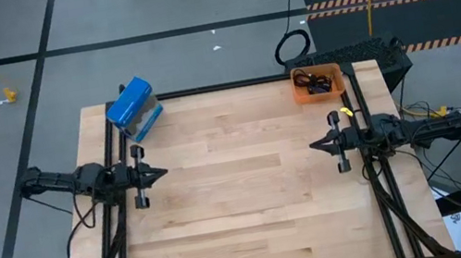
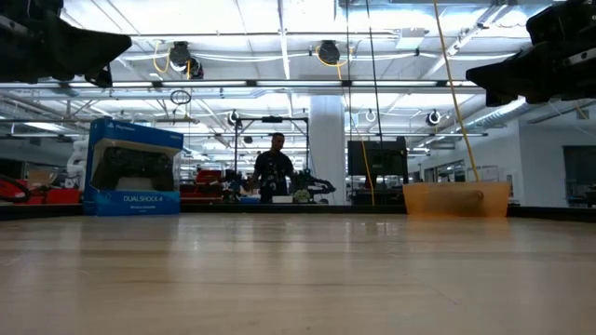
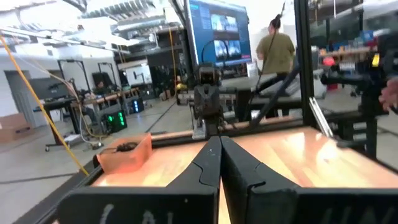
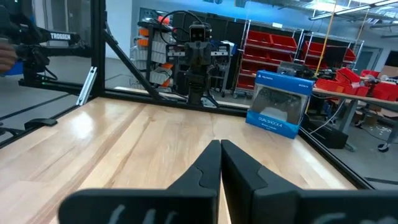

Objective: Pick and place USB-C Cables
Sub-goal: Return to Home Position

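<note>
High view: cables (image 1: 317, 84) lying in orange bin (image 1: 298, 95) at far right corner of surface (image 1: 241, 193). Left jaws, right jaws pressed together, empty, hovering at opposite side edges, facing inward.

Closed left pincer (image 1: 165, 172), closed right pincer (image 1: 312, 145), aloft

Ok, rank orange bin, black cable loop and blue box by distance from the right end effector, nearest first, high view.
1. Orange bin, table's far right corner.
2. Black cable loop, floor beyond it.
3. Blue box, far left corner.
</note>
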### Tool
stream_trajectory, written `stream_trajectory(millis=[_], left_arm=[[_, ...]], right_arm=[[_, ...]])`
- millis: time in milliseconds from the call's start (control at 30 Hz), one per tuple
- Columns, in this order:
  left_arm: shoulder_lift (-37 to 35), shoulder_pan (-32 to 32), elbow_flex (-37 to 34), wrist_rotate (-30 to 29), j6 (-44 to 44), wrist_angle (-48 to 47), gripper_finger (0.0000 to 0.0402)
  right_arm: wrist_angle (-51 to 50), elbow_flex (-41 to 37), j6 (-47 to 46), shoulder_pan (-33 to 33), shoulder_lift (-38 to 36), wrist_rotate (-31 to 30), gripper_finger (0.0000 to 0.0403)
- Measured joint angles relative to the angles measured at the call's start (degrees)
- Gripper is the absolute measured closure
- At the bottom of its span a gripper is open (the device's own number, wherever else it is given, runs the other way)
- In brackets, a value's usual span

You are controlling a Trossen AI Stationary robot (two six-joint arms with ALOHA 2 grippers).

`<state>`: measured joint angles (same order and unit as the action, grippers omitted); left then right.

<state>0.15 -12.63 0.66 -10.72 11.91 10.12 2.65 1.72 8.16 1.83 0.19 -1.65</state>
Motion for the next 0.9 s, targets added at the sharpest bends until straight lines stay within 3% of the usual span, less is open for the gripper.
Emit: stream_trajectory(millis=[267,533,900], left_arm=[[-0.01,4.53,-0.02,0.98,0.94,-1.0,0.0396],[0.01,10.3,-0.02,3.24,-4.96,-8.05,0.0396],[2.2,11.11,0.03,3.22,-4.23,-8.33,0.0396]], right_arm=[[0.35,0.0,0.0,0.0,0.0,0.07,0.0399],[0.49,0.0,0.0,0.0,0.0,0.17,0.0399],[0.49,0.0,0.0,0.0,0.0,0.2,0.0399]])
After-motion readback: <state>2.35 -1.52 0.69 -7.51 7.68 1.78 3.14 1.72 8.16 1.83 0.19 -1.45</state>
